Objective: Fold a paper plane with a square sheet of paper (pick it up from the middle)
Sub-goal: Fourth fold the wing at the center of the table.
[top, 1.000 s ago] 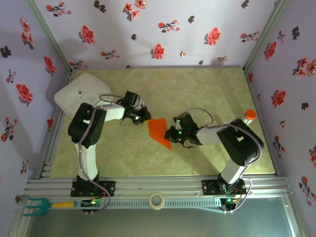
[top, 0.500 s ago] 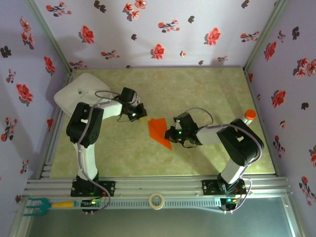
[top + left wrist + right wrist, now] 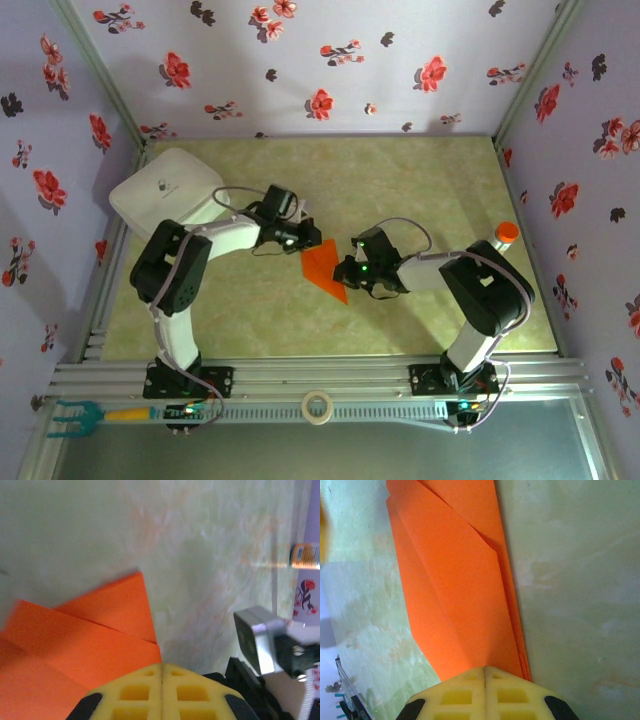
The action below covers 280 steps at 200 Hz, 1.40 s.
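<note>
Paper (image 3: 322, 266): orange, folded into a layered wedge, lying flat mid-worktop (image 3: 420, 190). Left gripper (image 3: 307, 240) at its far corner, right gripper (image 3: 346, 270) on its right edge. Both have jaws together, the left one raised off the table. Mid-fold, creasing stage. Next move: slide tips along the crease without shifting layers.

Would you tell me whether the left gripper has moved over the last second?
Yes: the left gripper has shifted away from the white box, toward the paper.

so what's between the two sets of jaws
The folded orange paper; the top view shows it filling the gap between the left jaws and the right jaws.
</note>
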Each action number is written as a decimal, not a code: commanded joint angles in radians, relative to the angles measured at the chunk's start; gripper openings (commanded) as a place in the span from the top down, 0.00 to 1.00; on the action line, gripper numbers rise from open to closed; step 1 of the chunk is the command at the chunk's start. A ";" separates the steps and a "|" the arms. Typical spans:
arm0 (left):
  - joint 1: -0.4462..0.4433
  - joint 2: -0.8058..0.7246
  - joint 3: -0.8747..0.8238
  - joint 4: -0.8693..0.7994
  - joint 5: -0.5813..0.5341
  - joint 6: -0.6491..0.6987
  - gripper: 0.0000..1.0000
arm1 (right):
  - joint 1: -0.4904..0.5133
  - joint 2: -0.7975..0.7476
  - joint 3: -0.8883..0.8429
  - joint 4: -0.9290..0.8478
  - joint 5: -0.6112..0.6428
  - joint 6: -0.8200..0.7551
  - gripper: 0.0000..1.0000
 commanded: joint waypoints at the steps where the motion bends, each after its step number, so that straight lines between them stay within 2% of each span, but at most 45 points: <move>1: -0.014 0.062 -0.019 0.055 0.048 -0.025 0.95 | 0.002 0.043 -0.032 -0.183 0.064 -0.020 1.00; 45: 0.034 0.132 -0.032 0.092 0.026 -0.030 0.96 | 0.002 0.046 -0.029 -0.186 0.060 -0.023 1.00; 109: 0.159 0.157 0.052 -0.009 -0.013 0.049 0.94 | 0.002 0.051 -0.033 -0.178 0.055 -0.022 1.00; 139: 0.179 0.127 0.095 -0.046 -0.015 0.049 0.94 | 0.001 0.053 -0.032 -0.177 0.052 -0.024 1.00; 176: 0.162 0.014 0.070 -0.040 -0.032 0.022 0.92 | 0.001 0.046 -0.028 -0.181 0.055 -0.024 1.00; 207: 0.095 -0.032 0.013 0.001 -0.022 -0.007 0.92 | 0.000 0.039 -0.023 -0.187 0.059 -0.024 1.00; 249: -0.017 0.019 -0.026 0.077 -0.004 -0.052 0.92 | 0.001 0.036 -0.021 -0.192 0.060 -0.026 1.00; 280: -0.028 0.067 -0.066 0.122 -0.020 -0.092 0.93 | 0.001 0.034 -0.021 -0.192 0.060 -0.027 1.00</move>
